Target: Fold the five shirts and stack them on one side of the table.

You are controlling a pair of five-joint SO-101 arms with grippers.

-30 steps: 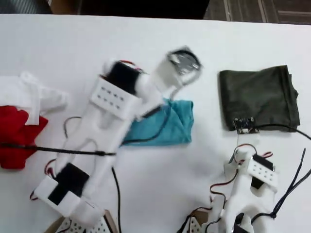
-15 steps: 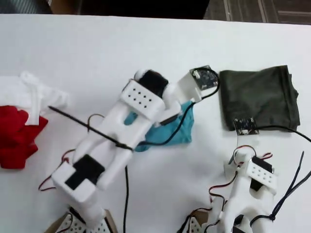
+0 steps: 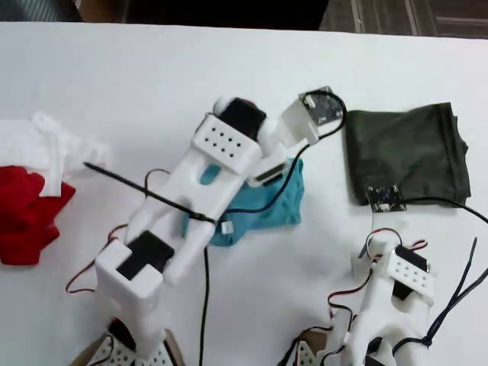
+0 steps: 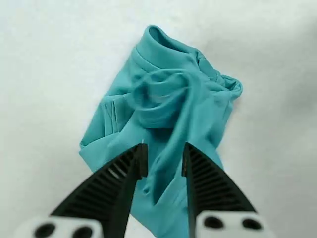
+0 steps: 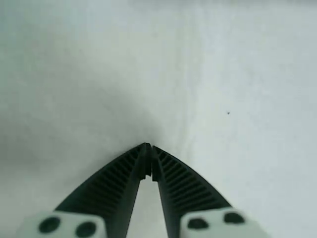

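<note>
Over a raised fold of the crumpled teal shirt (image 4: 166, 101), the left gripper (image 4: 163, 158) sits narrowed at the middle of the white table (image 3: 152, 69). The right gripper (image 5: 150, 148) is closed on nothing at near right. A folded dark green shirt (image 3: 404, 152) lies at the right; the red shirt (image 3: 23, 217) and white shirt (image 3: 30, 141) are heaped at the left edge.

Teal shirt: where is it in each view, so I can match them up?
High view: teal shirt mid-table, partly under the left arm, beside the dark green shirt.
Left wrist view: teal shirt crumpled, a fold under the left gripper tips.
Right wrist view: right gripper over the white table.
Shared landmark: the white table.
</note>
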